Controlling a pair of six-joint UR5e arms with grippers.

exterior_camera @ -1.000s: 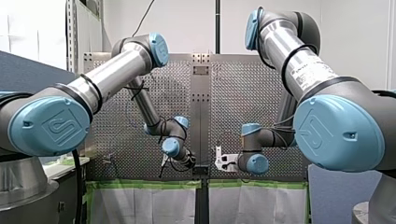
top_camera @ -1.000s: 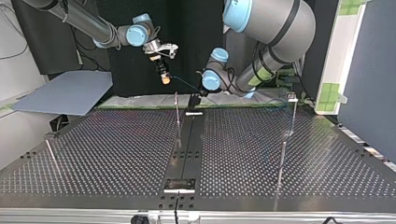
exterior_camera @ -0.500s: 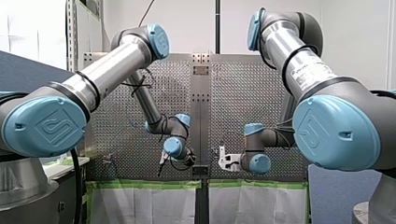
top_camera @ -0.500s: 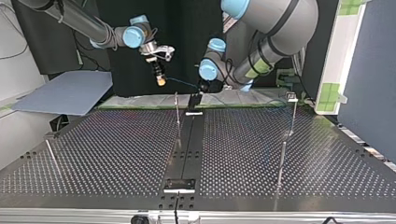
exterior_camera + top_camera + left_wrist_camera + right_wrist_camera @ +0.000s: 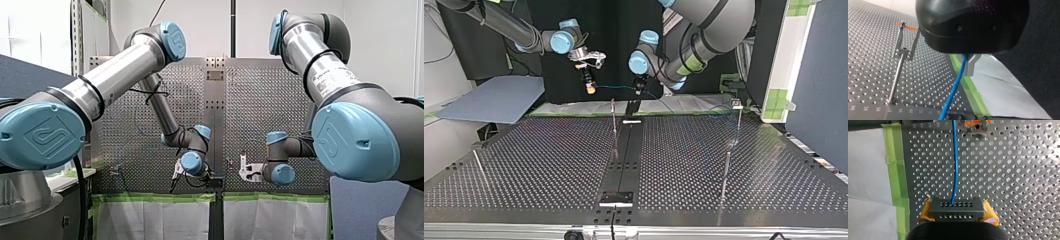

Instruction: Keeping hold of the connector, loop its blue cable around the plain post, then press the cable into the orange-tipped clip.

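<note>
In the right wrist view my right gripper [image 5: 956,213] is shut on the dark grey connector [image 5: 956,208], with a yellow pad [image 5: 926,211] on either side. The blue cable [image 5: 955,165] leaves the connector and runs ahead toward the orange-tipped clip [image 5: 975,124]. My left gripper [image 5: 966,63] is shut on the blue cable [image 5: 955,87], which hangs down from it. The orange-tipped clip [image 5: 906,41] stands on its thin post beside that gripper. In the top view my right gripper [image 5: 589,89] and my left gripper [image 5: 639,90] hang above the table's far edge, and the cable [image 5: 616,87] spans them.
Thin upright posts stand on the perforated table [image 5: 549,165]: one near the far edge by the black centre rail [image 5: 613,117], two at the top view's right [image 5: 725,172], one at its left [image 5: 478,162]. Green tape [image 5: 896,170] lines the table's edge.
Both grippers have moved toward the top view's left. The right gripper carried the connector that way. The left gripper rose a little, so the cable between them lies more level.
</note>
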